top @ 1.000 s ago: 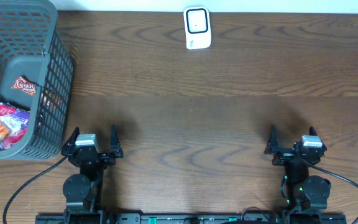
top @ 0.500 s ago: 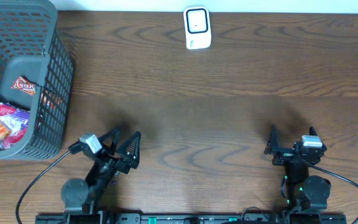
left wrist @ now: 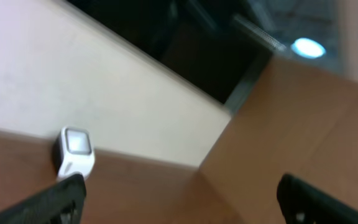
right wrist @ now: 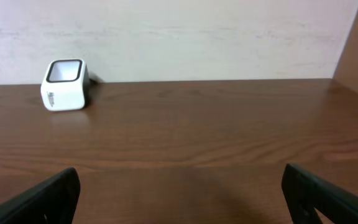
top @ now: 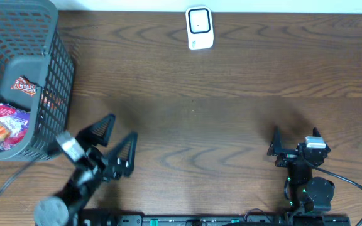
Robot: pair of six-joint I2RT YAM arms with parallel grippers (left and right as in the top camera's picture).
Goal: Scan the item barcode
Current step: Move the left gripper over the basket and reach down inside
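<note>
The white barcode scanner [top: 199,27] stands at the far middle edge of the table, and shows as a white box [right wrist: 65,84] in the right wrist view and blurred [left wrist: 74,152] in the left wrist view. Items, colourful snack packets [top: 5,122] and a red packet [top: 24,85], lie inside the grey basket [top: 49,94] at the left. My left gripper [top: 123,126] is raised and tilted near the basket, open and empty [left wrist: 179,186]. My right gripper [top: 295,133] rests low at the front right, open with nothing between its fingers [right wrist: 182,186].
The brown wooden table [top: 231,113] runs to a pale wall behind the scanner. The basket's wire wall stands just left of my left arm. A brown side panel [left wrist: 303,124] shows to the right in the left wrist view.
My left arm has lifted from its rest pose and swung, tilting its open fingers up and to the right. The right arm has not moved.
</note>
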